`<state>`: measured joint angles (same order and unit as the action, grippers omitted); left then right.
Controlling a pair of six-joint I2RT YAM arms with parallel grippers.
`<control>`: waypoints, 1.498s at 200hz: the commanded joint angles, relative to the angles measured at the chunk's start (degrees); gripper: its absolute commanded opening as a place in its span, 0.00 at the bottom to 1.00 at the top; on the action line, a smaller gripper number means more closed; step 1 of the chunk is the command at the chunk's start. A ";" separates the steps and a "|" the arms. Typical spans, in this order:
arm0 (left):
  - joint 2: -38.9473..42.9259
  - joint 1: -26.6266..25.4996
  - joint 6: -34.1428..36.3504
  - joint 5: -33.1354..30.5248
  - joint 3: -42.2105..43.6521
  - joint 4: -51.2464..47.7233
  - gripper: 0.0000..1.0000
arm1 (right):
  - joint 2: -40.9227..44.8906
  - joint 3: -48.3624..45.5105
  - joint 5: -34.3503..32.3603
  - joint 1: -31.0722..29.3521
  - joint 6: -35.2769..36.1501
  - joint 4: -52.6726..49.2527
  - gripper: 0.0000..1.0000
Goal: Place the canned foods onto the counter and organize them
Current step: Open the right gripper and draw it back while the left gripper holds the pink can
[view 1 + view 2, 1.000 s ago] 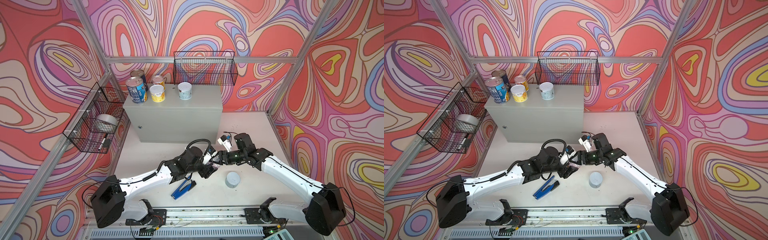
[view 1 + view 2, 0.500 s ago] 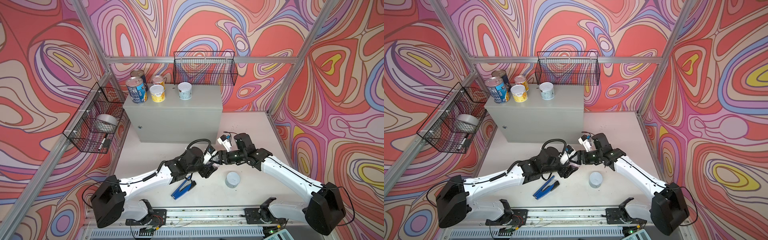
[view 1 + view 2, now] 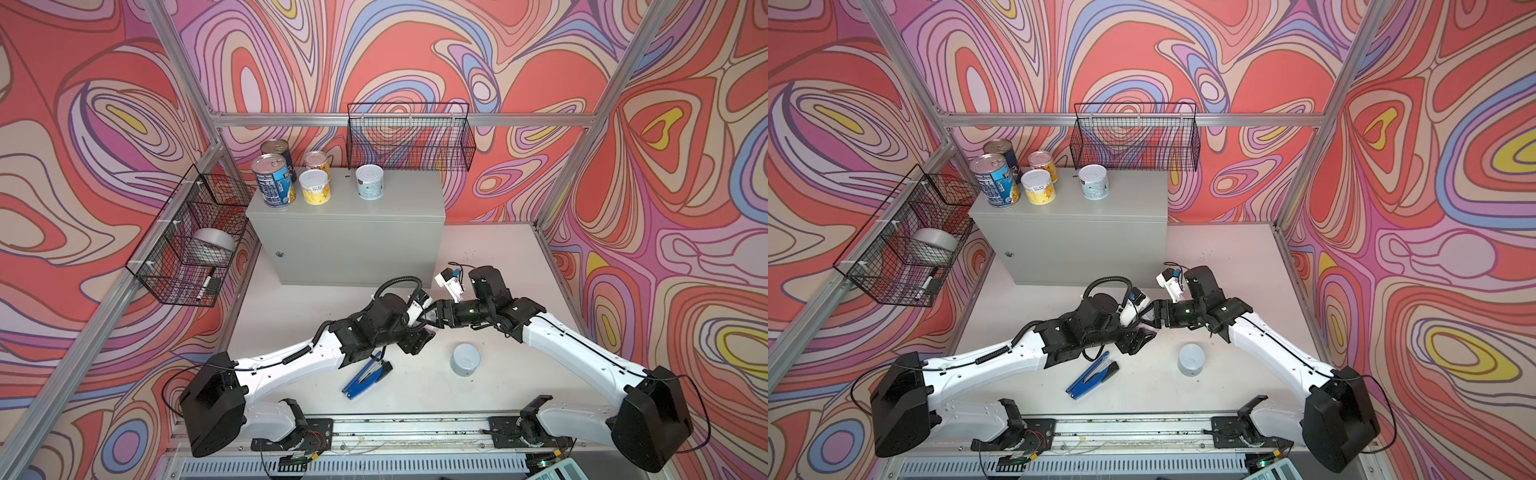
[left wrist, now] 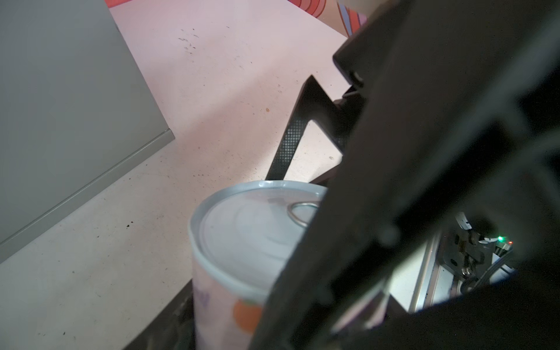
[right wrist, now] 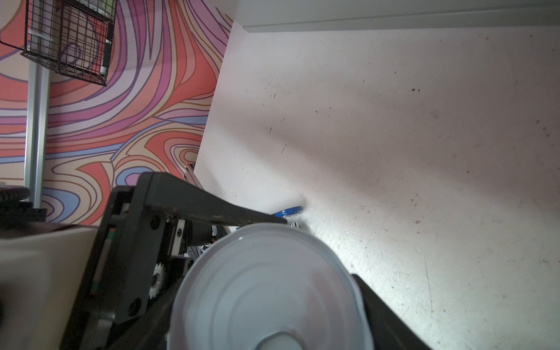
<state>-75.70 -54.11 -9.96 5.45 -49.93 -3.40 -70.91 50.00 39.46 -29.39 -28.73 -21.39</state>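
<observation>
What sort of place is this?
Most likely a robot test booth set up like a pantry, not a real kitchen. Two robot arms, left and right, work on a table boxed in by swirly printed walls, and cans stand on a grey metal cabinet near wire baskets.

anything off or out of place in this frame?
Blue stapler lies partly open on the table, tucked under the left arm; it's no can. One white-lidded can stands on the table, not yet on the counter. Nothing tipped or spilled.
</observation>
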 commanded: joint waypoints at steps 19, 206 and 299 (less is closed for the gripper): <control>1.45 0.76 -2.61 -7.62 0.12 4.30 0.43 | 0.36 -1.57 0.93 -0.67 0.43 -1.19 0.83; -2.17 0.83 -5.38 -16.15 -3.30 2.00 0.42 | 11.07 -4.28 -13.23 -0.67 1.37 -7.16 0.93; -2.46 1.10 -6.65 -16.18 -7.73 -1.13 0.42 | 25.91 -9.57 -27.27 -0.67 0.91 -5.63 0.93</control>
<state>-78.52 -53.45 -15.29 -9.30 -54.17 -5.28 -48.49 43.44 18.35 -29.76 -27.22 -28.27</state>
